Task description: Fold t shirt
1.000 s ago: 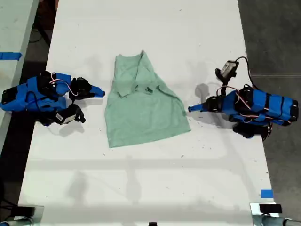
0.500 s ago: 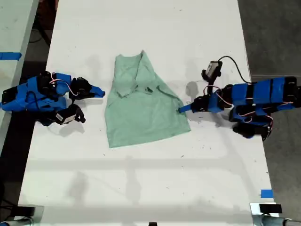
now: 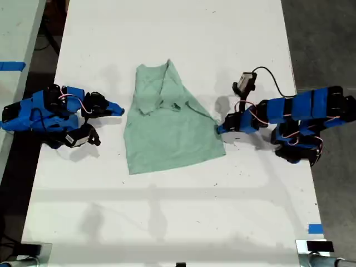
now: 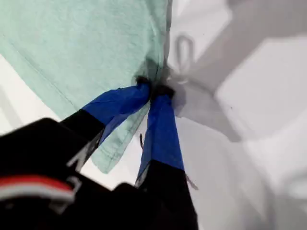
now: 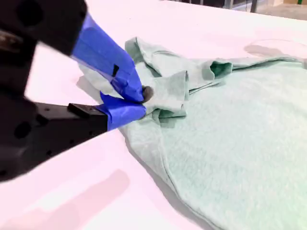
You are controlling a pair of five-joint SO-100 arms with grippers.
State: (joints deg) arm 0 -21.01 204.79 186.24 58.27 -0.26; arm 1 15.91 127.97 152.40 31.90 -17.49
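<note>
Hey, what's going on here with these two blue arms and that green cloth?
Two robot arms are working on a pale green t shirt lying partly folded on a white table. My first gripper, at the exterior view's right, has closed on the shirt's edge. My second gripper, at the exterior view's left, sits just beside the other edge with its jaws nearly together, gripping nothing.

White bench and its surroundings

The white bench (image 3: 178,211) runs the length of the exterior view, faintly speckled with dark marks. A blue tape strip (image 3: 315,228) sits near its lower edge on that view's right; another blue tape piece (image 3: 12,66) lies on a pale neighbouring surface (image 3: 16,33) at the left. Dark grey floor (image 3: 322,39) flanks the right.
</note>
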